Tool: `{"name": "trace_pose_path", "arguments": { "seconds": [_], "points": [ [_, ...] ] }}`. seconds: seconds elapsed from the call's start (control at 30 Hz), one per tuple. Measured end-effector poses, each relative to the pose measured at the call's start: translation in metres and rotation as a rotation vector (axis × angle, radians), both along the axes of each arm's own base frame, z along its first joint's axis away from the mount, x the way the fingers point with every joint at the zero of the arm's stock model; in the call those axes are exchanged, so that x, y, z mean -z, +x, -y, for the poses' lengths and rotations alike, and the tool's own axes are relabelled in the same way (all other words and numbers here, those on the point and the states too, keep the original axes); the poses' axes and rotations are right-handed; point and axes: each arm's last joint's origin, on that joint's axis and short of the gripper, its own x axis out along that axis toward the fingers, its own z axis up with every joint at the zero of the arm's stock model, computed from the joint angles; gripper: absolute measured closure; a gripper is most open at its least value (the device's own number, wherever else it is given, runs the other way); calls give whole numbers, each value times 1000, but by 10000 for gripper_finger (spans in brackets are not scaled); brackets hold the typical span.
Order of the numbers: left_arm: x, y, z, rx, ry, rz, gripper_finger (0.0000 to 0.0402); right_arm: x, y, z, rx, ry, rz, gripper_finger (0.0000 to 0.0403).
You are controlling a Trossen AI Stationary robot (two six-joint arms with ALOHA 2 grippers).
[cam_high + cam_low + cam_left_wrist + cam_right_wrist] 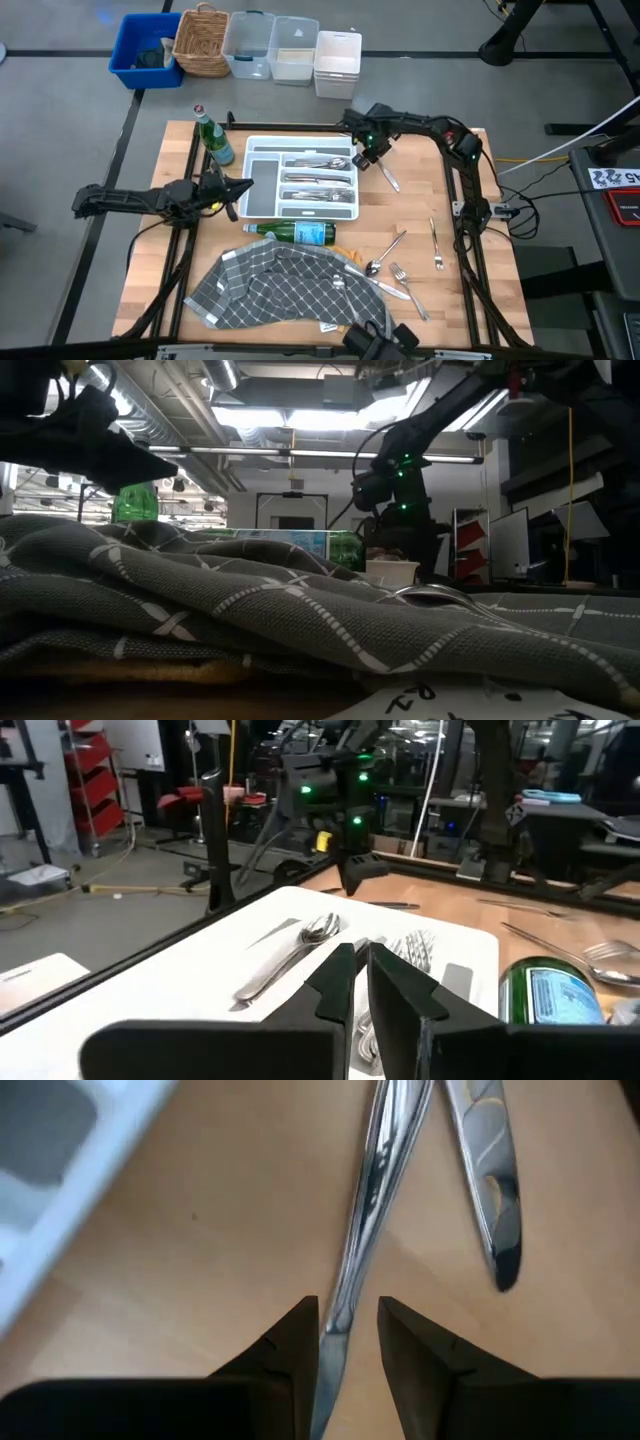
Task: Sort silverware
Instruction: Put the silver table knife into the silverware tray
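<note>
The right tool [347, 1342] is down at the bench [470, 310] just off the tray's far right corner, its fingers a narrow gap apart and straddling the thin handle of a knife [372, 1200]; whether they already pinch it I cannot tell. A second knife [485, 1170] lies just beside, at about 1 o'clock from the tips in the wrist view. Such silverware is light, stiff and slick, and lies flat on the wood, so it likely wants a square pinch across the narrow handle near the balance point, or it may swivel or slide out. The white tray [262, 146], at 9 o'clock of this tool from above, already holds pieces in its slots. More silverware [398, 276] lies loose at about 5 o'clock of the tray, partly against the grey checked cloth [270, 290], which may hide some. A green bottle [296, 233] lies along the tray's near edge, another bottle [214, 138] at its far left corner. The left tool [240, 188], nearly closed and empty, waits at the tray's left edge.
</note>
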Motion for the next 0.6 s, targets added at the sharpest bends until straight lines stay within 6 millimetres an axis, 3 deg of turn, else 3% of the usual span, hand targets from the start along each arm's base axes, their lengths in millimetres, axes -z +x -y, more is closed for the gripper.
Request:
{"name": "trace_pose_path", "arguments": {
  "seconds": [0.4, 0.6],
  "points": [
    [0, 0, 0, 6, 87, -46, 381, 1, -1, 8, 21, -2, 46, 294],
    [0, 0, 0, 6, 116, -61, 381, 13, -5, 5, 22, 11, 41, 295]
  ]
}}
